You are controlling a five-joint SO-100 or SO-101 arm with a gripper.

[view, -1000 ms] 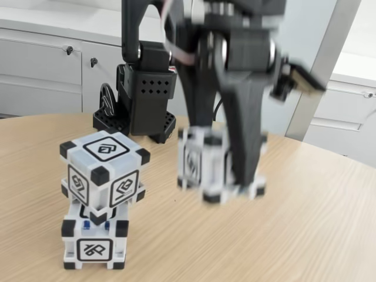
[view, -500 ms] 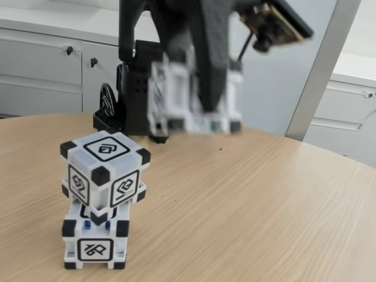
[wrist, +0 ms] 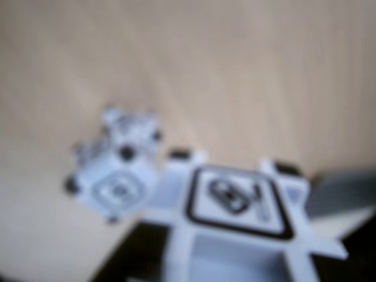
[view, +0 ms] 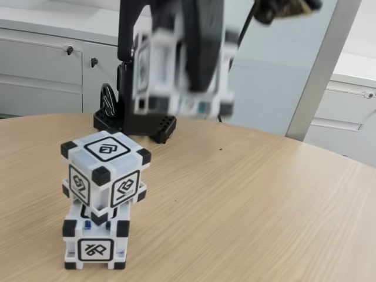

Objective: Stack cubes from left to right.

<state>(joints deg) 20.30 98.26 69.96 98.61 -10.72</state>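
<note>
My claw (view: 197, 88) grips cube 3 (view: 176, 70), held high above the worktop (view: 264, 205), blurred. 2 cubes already stacked at left in the fixed view: top cube (view: 104, 173) sits skewed on the bottom cube (view: 94, 241). Left to do: place cube 3 on the stack.

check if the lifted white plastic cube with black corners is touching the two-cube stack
Apart. The fixed view shows the lifted cube in the gripper, high above the table, with clear space to the stack.
</note>
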